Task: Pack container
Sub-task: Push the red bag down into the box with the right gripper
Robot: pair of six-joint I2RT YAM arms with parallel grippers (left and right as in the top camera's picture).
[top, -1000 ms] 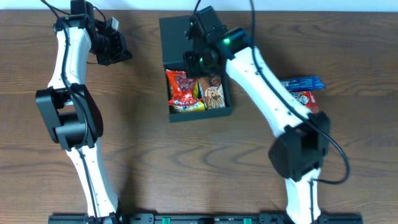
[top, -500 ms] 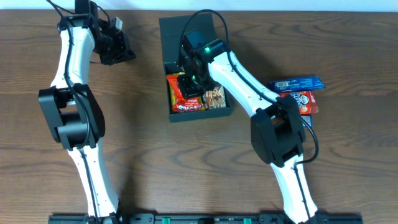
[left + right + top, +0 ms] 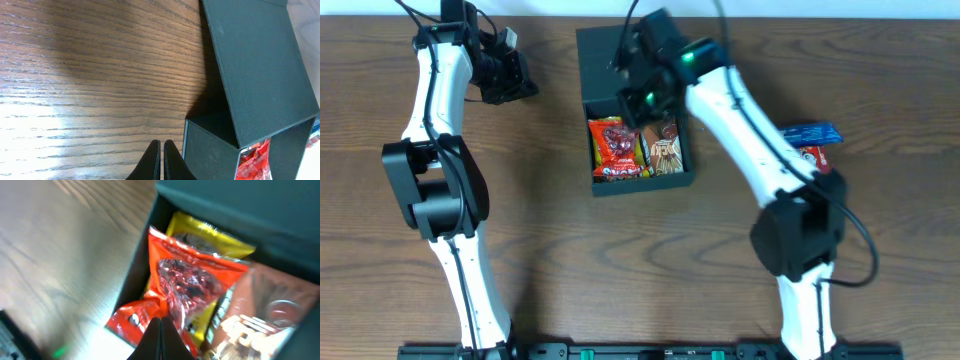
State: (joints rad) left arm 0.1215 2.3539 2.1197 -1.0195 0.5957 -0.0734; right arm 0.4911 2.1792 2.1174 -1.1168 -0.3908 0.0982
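Container (image 3: 642, 185) sits at upper centre of the overhead view on the counter (image 3: 540, 230), lid flap open, its interior partly covered by the right arm. Left fingers (image 3: 153, 162) are pressed together, empty, apart from it to the left. Right fingers (image 3: 152, 347) are pressed together above a red packet (image 3: 190, 280); contact cannot be judged. Yellow packet (image 3: 210, 235) is mostly buried, and the neighbouring packet is blurred.
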